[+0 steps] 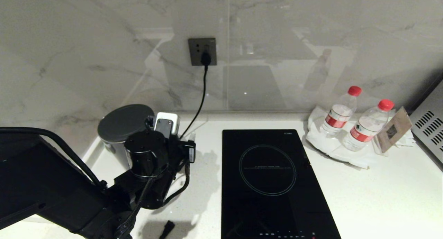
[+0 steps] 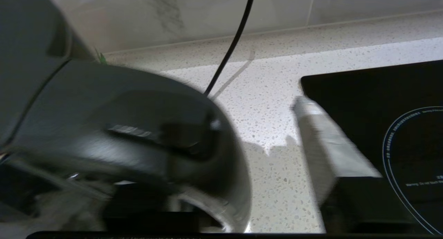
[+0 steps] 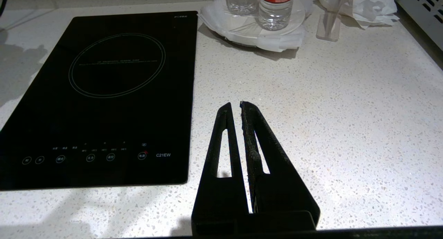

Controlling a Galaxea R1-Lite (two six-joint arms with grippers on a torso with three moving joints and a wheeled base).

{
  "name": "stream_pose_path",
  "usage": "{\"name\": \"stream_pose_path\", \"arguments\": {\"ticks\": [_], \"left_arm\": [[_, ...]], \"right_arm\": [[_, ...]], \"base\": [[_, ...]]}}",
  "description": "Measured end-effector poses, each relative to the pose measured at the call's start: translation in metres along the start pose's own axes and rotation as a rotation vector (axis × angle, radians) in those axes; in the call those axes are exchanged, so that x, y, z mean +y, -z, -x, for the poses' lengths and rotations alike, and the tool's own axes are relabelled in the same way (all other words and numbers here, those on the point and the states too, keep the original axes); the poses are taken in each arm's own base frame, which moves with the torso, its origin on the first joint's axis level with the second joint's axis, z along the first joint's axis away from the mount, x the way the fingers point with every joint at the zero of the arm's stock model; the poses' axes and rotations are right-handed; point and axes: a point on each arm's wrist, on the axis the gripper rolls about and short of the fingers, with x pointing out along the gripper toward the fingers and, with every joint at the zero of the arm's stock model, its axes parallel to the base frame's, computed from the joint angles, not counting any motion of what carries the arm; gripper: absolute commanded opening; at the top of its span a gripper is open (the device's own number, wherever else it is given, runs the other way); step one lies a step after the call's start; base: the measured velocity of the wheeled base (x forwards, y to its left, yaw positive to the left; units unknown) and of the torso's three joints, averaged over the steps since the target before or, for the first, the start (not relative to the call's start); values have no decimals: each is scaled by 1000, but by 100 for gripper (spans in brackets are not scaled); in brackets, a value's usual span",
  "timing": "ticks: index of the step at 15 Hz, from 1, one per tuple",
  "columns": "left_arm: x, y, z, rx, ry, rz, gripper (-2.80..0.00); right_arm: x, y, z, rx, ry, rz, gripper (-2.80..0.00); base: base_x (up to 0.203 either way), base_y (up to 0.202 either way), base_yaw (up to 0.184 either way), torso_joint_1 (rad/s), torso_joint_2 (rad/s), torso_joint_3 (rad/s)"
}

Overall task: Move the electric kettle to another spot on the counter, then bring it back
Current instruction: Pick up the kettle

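Left gripper [image 1: 162,128] beside kettle [image 1: 121,123] handle; grasp unclear. An off-centre closing could tip it on counter [image 1: 380,197].

You see the left arm [image 1: 104,194]: matte black, round cylindrical joint cap, looped black cable at 5 o'clock, white-cased wrist cam [image 1: 166,124]. Right gripper [image 3: 237,109]: slotted black tapered fingers.

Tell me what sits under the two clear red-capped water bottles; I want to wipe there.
Both clear red-capped water bottles stand on a round white plate lined with crumpled white paper, on the white speckled counter. The counter beneath the plate is covered.
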Motion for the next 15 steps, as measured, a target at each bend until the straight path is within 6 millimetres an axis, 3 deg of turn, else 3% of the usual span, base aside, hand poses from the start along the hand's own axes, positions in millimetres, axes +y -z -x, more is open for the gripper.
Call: {"name": "stream_pose_path", "arguments": {"ticks": [9,15], "left_arm": [[1,-2,-2,-7,0,14,-280],[14,-24,-16,-63,-50,37,-280]], "right_arm": [[0,0,0,0,0,0,-280],[0,0,0,0,0,0,-280]], "base": [[0,0,0,0,0,0],[0,0,0,0,0,0]]}}
